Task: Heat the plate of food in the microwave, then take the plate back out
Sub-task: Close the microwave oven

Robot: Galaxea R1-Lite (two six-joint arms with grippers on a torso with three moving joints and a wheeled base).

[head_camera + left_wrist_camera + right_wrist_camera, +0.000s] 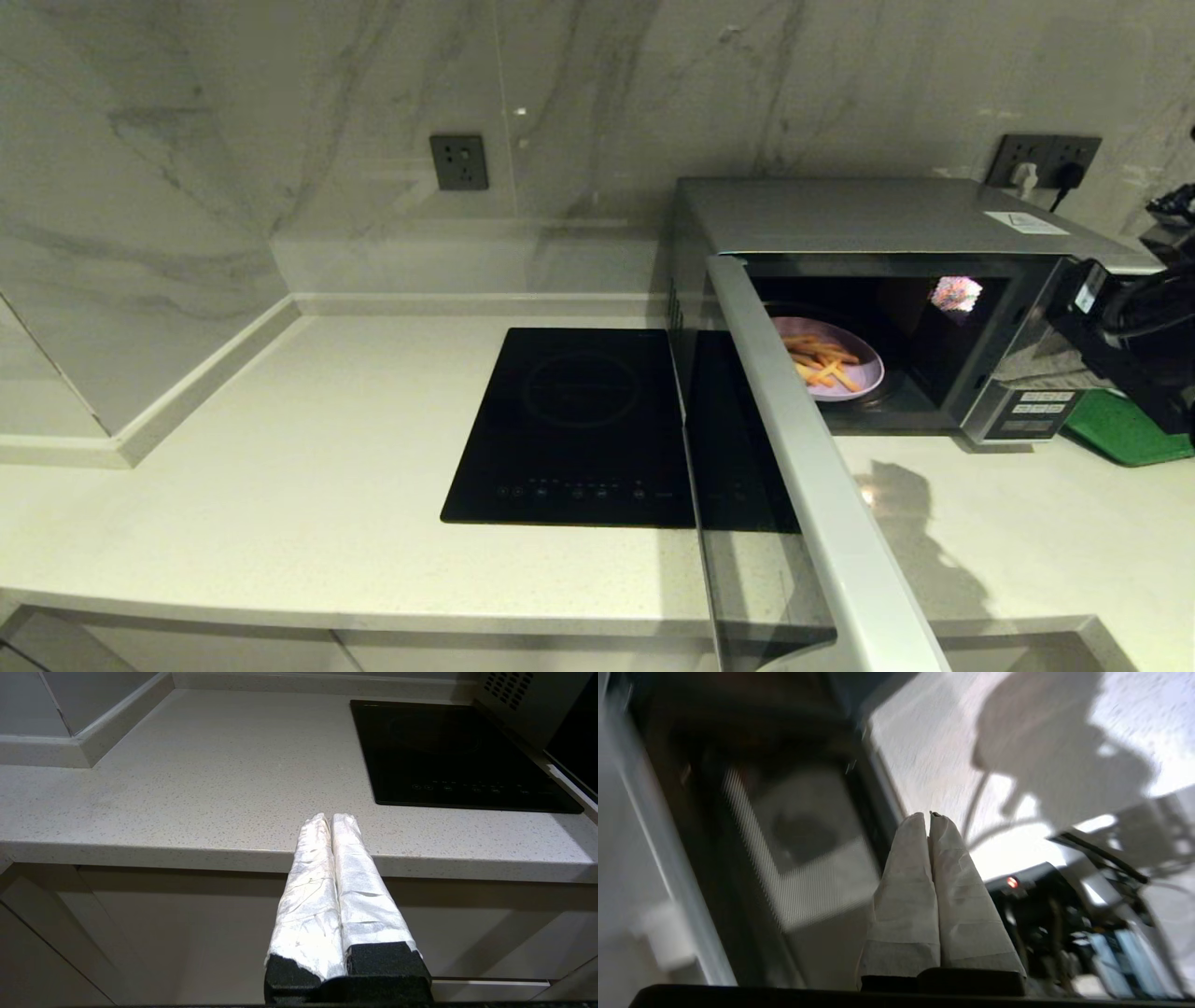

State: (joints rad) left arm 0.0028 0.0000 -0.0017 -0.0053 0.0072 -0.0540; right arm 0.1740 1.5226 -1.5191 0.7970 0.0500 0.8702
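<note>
The plate of food [826, 367] sits inside the microwave [878, 224], right of frame centre, door swung wide. Closing, heating and retrieval probably remain. Left hand [331, 819] and right hand [928, 816] are both pressed together, empty.

I am holding my left gripper [331, 817] low and level, its two white-wrapped fingers [310, 882] pressing together along their length. My right arm [1144, 350] is reaching in from the right, its gripper [930, 814] likewise closing on nothing, wrapped fingertips touching.
</note>
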